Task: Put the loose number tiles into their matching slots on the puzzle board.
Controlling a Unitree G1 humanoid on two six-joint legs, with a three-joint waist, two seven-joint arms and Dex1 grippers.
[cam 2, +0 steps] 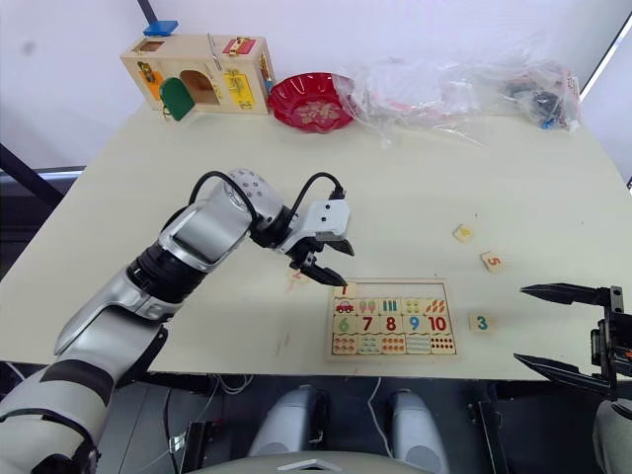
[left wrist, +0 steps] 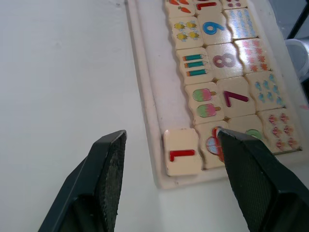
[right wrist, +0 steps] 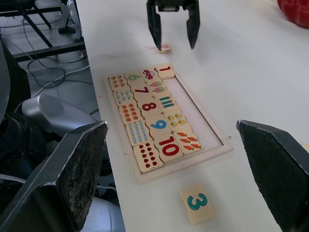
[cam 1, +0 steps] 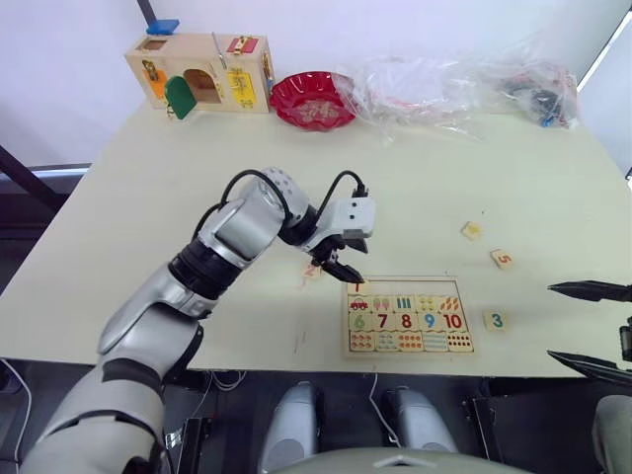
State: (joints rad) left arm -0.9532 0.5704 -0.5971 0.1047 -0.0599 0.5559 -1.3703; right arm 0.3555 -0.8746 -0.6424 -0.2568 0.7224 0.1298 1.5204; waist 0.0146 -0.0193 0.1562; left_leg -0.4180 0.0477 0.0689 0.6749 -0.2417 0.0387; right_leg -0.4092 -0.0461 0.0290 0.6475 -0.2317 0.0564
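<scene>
The puzzle board lies near the table's front edge. The 1 tile sits in the end slot at the left of its top row; the other slots in that row are bare. My left gripper hovers open just above that corner, with nothing between its fingers. A 2 tile lies on the table just left of the board. Right of the board lie the 3 tile, the 5 tile and another tile. My right gripper stands open right of the 3 tile.
A wooden box with coloured doors stands at the table's far left, a red bowl beside it. Crumpled clear plastic bags lie along the far right. The board sits close to the table's near edge.
</scene>
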